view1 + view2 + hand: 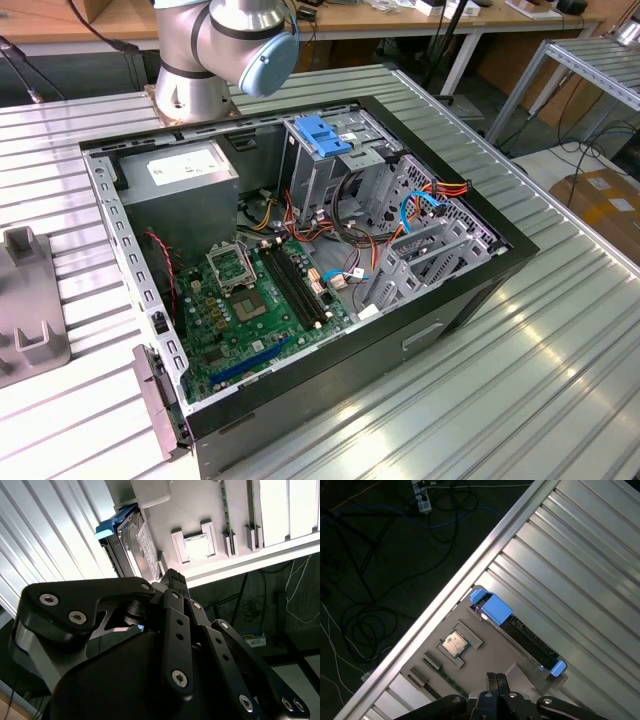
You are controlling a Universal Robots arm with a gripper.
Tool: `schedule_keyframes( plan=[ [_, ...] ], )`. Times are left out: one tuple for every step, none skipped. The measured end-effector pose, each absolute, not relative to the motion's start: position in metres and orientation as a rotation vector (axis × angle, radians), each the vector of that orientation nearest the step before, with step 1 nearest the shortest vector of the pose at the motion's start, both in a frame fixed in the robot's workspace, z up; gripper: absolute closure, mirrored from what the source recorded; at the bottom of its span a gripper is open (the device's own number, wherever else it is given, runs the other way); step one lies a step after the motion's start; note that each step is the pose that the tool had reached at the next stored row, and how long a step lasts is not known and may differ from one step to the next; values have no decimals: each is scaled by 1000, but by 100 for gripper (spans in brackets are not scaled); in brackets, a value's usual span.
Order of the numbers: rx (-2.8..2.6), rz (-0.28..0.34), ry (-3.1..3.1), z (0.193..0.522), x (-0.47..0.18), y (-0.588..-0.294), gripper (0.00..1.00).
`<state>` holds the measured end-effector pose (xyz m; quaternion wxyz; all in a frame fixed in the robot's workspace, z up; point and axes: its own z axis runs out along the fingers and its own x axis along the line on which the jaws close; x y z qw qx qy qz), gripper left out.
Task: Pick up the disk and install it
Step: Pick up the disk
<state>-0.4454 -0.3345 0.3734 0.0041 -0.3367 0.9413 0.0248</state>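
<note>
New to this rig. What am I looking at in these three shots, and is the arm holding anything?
The exterior view shows one robot arm mounted on a ribbed metal table. Beside it is an open computer case with its board and drive cage exposed. The other two pictures come from cameras riding near the arm's wrist. In both wrist views the dark gripper is in the foreground, shut and holding nothing. Beyond it a grey holder sits on the table. The disk, a hard drive with blue rails, stands on edge in a slot of that holder. A processor chip lies in a square recess next to it. The disk is not yet picked up; the gripper is near it, not touching.
</note>
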Motion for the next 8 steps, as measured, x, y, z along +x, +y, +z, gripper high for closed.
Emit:
schedule_keyframes(
  plan=[
    [-1065, 78, 2946, 373, -445, -334, 90],
    [-1070, 78, 2944, 373, -445, -334, 90],
    [-1079, 78, 2941, 373, -445, -334, 90],
    [-1089, 78, 2938, 373, -445, -334, 90],
    [-1098, 78, 2934, 373, -445, -334, 90],
    [-1106, 78, 2932, 373, -445, -334, 90],
    [-1116, 78, 2928, 373, -445, -334, 90],
    [-1122, 78, 2926, 373, -445, -334, 90]
  ],
)
